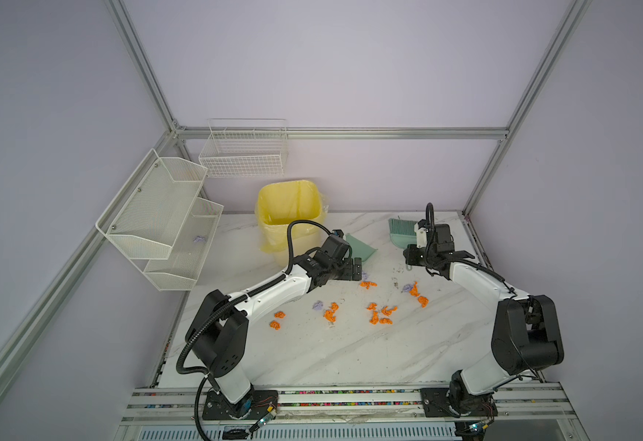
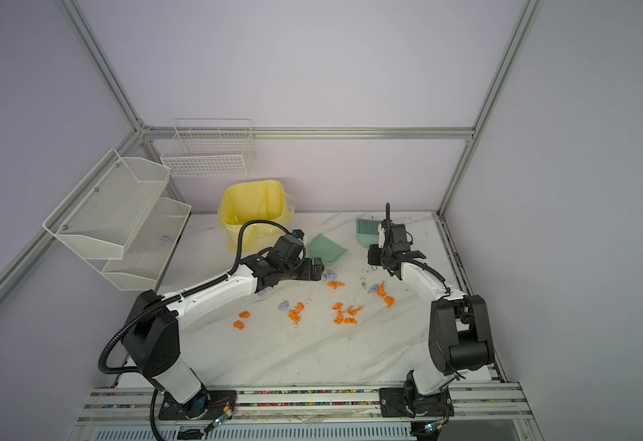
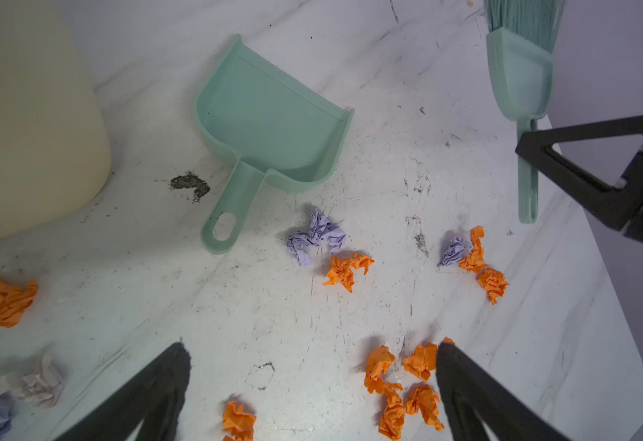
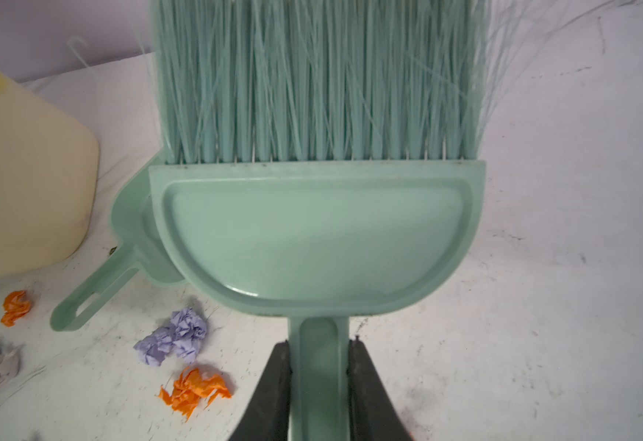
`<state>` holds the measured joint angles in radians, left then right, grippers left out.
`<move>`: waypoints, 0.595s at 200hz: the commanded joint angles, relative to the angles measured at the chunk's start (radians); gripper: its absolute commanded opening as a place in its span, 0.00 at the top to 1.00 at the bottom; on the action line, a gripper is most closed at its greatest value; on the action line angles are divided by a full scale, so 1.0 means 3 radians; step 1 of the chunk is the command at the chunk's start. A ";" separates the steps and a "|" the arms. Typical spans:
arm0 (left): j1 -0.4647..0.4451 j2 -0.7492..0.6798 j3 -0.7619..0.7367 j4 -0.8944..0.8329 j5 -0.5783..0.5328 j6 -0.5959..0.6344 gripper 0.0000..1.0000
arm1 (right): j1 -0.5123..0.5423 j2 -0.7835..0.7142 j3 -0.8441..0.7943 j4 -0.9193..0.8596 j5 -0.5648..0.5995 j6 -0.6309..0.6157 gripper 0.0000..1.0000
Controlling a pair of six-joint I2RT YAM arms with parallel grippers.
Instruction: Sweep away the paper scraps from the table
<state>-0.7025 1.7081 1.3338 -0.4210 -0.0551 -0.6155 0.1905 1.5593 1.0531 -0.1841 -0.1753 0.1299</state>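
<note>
Right gripper [image 4: 319, 359]: jaws narrow, clamped on the flat handle of the hand brush [image 4: 312, 236], one black finger on each side, just below the head. The brush is mint-green plastic with a half-moon head and a recessed panel. Bristles are long, straight and synthetic, with a few strays splayed at one edge. In a top view it sits near the back right of the table [image 1: 331, 355], bristles toward the back wall. Can't tell if it's lifted or resting on the surface.

Left gripper [image 3: 312, 351]: jaws spread wide, gripping nothing. It hovers over mid-table near the dustpan [image 3: 270, 126], not touching it. The pan's handle has an oval hang hole and points toward the gripper. The dustpan is the same mint plastic: a shallow scoop with a raised rim on three sides, lying flat on the table.

Paper scraps [image 1: 374, 317]: small crumpled wads, mostly bright orange, a few pale lilac. They lie in a loose band across mid-table between the two arms, on the robot's side of the dustpan. Nearest the pan handle is a lilac wad [image 3: 318, 235] with an orange one touching it. A stray lilac scrap [image 1: 199, 239] sits in the white mesh shelves [image 1: 151, 214], in the tier under the top one.

Table surface is white with grey marble veining, scuffed, and has a dark blotch [image 3: 190, 185] just beside the pan handle.

Bin [image 1: 289, 214]: rounded-square, cream plastic with a thin yellow liner, at the back just beside the dustpan. A white wire basket [image 1: 243, 152] hangs on the back wall.
</note>
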 commanded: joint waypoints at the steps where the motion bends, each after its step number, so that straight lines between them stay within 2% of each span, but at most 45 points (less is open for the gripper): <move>1: 0.0055 0.0108 0.0396 0.0170 0.0247 -0.0185 0.00 | 0.0130 -0.0223 -0.0123 0.0184 -0.0082 0.0101 0.99; 42: 0.0099 0.0338 0.0540 0.0421 0.0485 -0.0329 0.06 | 0.0372 -0.0397 -0.0241 0.0241 -0.0124 0.0182 0.99; 119: 0.0148 0.0627 0.0712 0.0731 0.0733 -0.0558 0.19 | 0.0524 -0.0575 -0.0355 0.0340 -0.0256 0.0313 1.00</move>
<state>-0.6678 1.8862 1.4513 -0.2691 0.1131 -0.7452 0.3290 1.4250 0.9569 -0.1234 -0.2340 0.1993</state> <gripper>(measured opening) 0.826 0.236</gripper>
